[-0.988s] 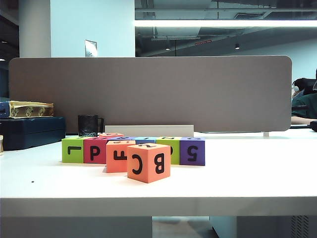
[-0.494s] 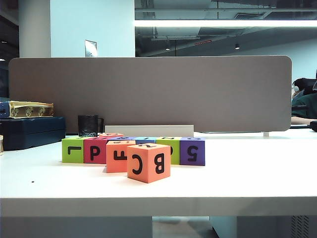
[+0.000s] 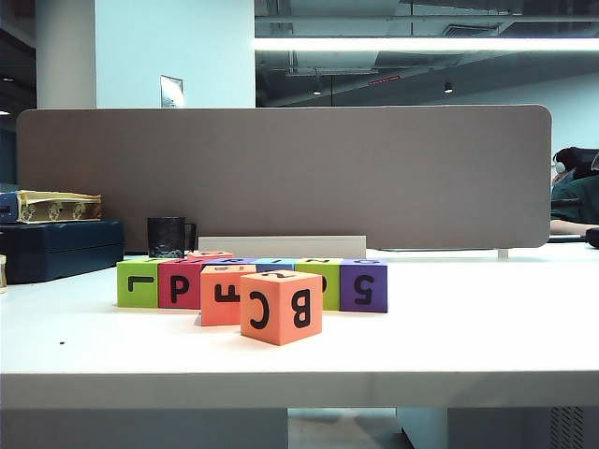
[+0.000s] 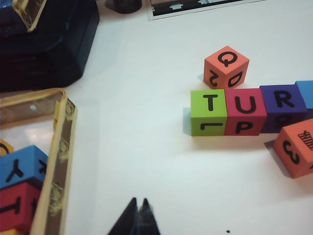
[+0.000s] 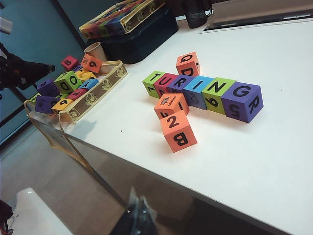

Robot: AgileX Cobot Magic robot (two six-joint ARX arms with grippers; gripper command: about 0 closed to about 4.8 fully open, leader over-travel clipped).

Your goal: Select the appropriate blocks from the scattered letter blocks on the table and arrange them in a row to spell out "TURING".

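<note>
Both claws are closed and hold nothing: our left gripper (image 4: 138,211) hangs over bare white tabletop with its dark fingertips pinched together, well apart from the row, and our right gripper (image 5: 139,215) sits beyond the table's front edge, its tips likewise together and touching nothing. Neither shows in the exterior view. Going from largest to smallest, we see first the table (image 5: 254,161), wide and white; then, off its left side, a clear-sided box (image 5: 93,98) of spare letter cubes; then the row of blocks (image 5: 203,90) lying towards the far left part of the table, touching side by side: lime green T (image 4: 209,111), magenta U (image 4: 245,110), purple R (image 4: 283,104), blue I (image 5: 194,91), lime green N (image 5: 218,94) and purple G (image 5: 242,100). Three orange cubes do not belong: one marked Q (image 4: 226,65) touches the row's far side, two others (image 5: 175,120) lie on its near side. We judge the word spelt and the task at its close; all that seems left is to keep the arms clear of the row.
</note>
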